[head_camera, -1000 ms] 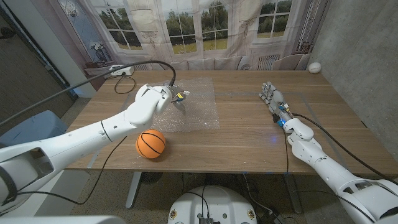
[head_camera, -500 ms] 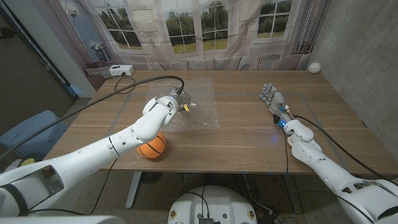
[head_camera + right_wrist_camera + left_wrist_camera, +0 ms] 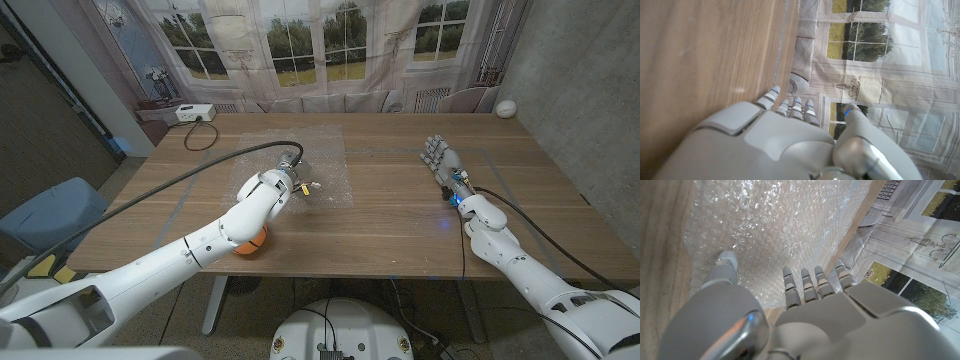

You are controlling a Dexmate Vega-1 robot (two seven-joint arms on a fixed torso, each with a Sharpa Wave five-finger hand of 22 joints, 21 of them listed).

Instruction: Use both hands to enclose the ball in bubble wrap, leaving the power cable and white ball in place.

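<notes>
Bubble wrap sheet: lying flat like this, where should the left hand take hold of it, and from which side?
Probably the near edge of the bubble wrap, approached from the robot's side. The sheet lies flat and thin on the table, so only an edge or corner can be pinched and lifted. The left hand already hovers, fingers apart, over its near left part, with the orange ball close in front of that edge.
</notes>
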